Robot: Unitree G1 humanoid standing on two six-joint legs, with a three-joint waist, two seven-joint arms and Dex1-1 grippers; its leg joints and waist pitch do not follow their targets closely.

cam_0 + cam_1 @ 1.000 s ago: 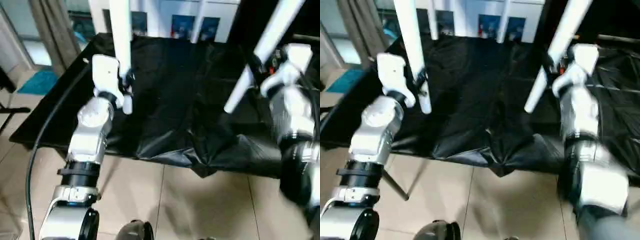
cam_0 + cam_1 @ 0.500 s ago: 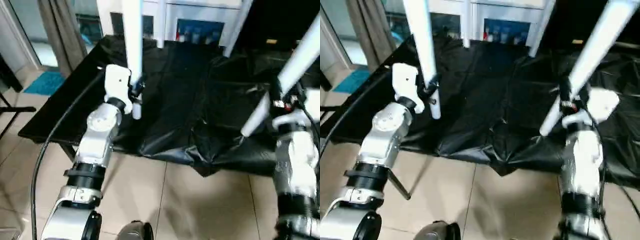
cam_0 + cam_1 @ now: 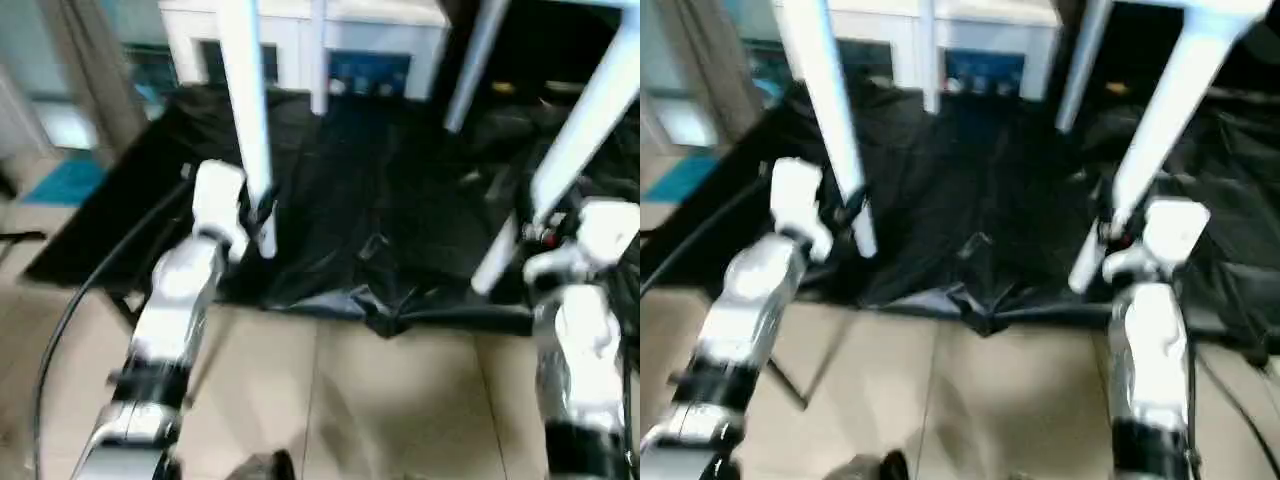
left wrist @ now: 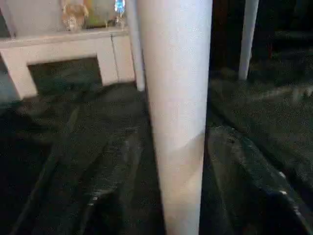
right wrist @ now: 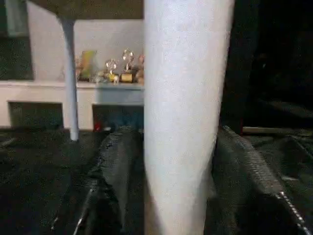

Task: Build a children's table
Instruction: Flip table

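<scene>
White children's table (image 3: 590, 110) legs, left gripper (image 3: 262, 210) and right gripper (image 3: 522, 232) each straddling one, grip unclear, no legible writing

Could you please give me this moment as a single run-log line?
stage: children's table carried upright over black work table | left pincer: at near-left leg | right pincer: at near-right leg | far legs over the cover

Both silver forearms reached forward. The left claw (image 3: 262, 212) sat at a white leg (image 3: 245, 110), its dark fingers (image 4: 247, 169) flanking the tube. The right claw (image 3: 1106, 232) was turned inward at another leg (image 3: 1160, 125), with fingers (image 5: 115, 171) on either side of that tube. Whether the pads pressed the tubes could not be told.
</scene>
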